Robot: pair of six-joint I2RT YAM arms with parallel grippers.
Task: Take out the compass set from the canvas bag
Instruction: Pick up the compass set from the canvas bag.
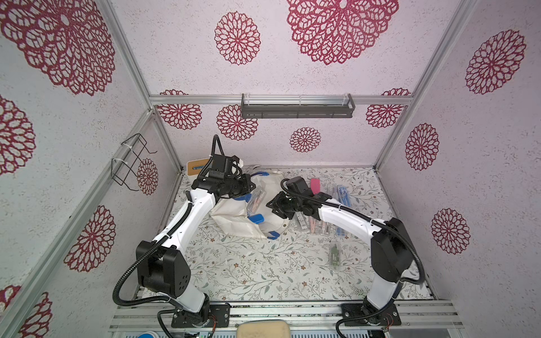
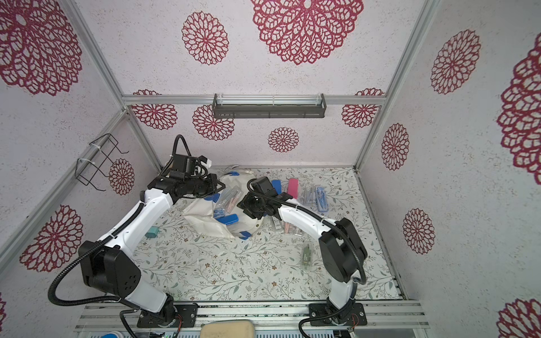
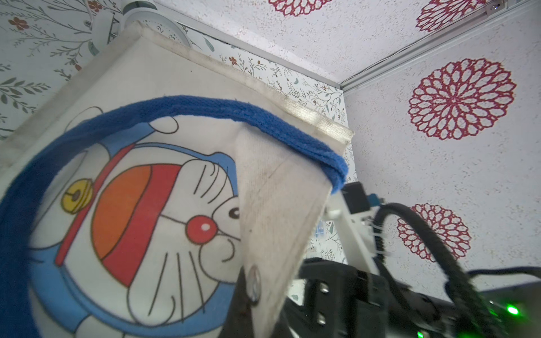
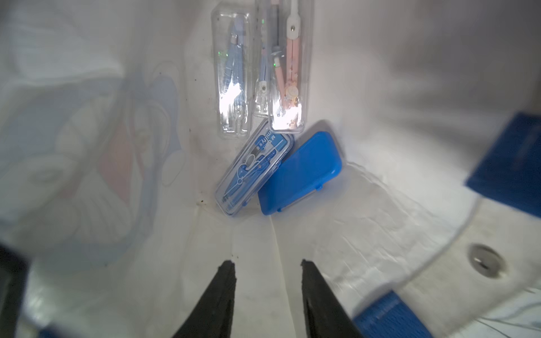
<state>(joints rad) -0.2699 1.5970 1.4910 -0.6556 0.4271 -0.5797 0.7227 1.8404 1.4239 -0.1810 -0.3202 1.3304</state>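
Note:
The off-white canvas bag lies on its side mid-table, mouth facing the right arm. My left gripper is shut on a flap of the bag's rim, beside the blue strap handle and cartoon print. Inside lie several compass sets: a clear case with a blue compass, a clear case with a pink compass, a blue-labelled case and a solid blue case. My right gripper is open in the bag's mouth, well short of the cases, holding nothing.
Right of the bag, more cases lie on the floral table: a pink one, a clear blue one, several under the right forearm, a green one. A white clock lies behind the bag. A teal item sits by the left arm.

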